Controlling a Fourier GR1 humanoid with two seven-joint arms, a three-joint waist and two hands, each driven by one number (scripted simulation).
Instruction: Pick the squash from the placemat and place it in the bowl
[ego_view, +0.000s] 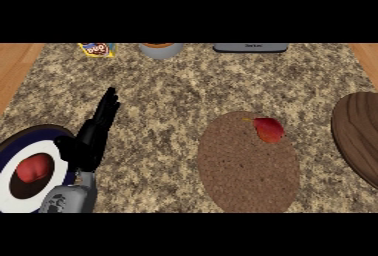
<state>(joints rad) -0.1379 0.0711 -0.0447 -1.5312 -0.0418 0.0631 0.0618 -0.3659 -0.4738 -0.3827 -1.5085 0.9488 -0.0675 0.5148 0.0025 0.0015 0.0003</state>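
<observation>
A red squash (269, 129) with a small yellowish tip lies on the upper right part of the round brown placemat (247, 175). At the right edge stands a dark wooden bowl (359, 137), partly cut off by the view. My left hand (92, 140) is over the counter to the left of the placemat, well away from the squash. Its fingers are straight, point away from me and hold nothing. No right hand shows.
A plate (15, 145) with a dark blue rim and white ring sits at the lower left, with a red fruit (33, 169) on it. Along the back edge are a yellow packet (97, 49), a grey cup (161, 50) and a dark grey appliance (251, 47).
</observation>
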